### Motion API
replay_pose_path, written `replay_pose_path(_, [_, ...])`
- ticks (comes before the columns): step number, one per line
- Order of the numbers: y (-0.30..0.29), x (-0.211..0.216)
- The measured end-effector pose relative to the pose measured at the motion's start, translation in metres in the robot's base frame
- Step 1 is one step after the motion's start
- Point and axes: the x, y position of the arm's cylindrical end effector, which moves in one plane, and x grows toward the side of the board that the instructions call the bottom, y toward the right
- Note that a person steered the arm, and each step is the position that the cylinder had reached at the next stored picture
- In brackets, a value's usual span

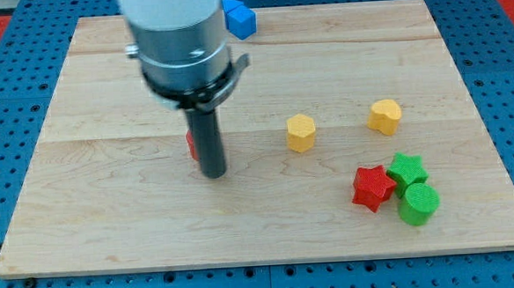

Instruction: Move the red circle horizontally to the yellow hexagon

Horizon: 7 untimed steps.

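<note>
The red circle (191, 145) is mostly hidden behind my rod; only a red sliver shows at the rod's left side. My tip (214, 174) rests on the board just in front of and right of that block. The yellow hexagon (300, 132) sits to the view's right of the tip, about a hundred pixels away, roughly level with the red circle.
A yellow heart-like block (384, 116) lies further right. A red star (373, 187), a green star (407, 170) and a green cylinder (418, 204) cluster at lower right. A blue block (240, 19) sits at the board's top edge. The wooden board (111, 213) lies on a blue pegboard.
</note>
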Motion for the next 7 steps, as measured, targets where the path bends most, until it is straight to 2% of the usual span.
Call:
replay_pose_path(1, [0.009,-0.042])
replay_pose_path(3, [-0.023,-0.048])
replay_pose_path(5, [-0.039,-0.072])
replay_pose_path(7, [-0.012,-0.055])
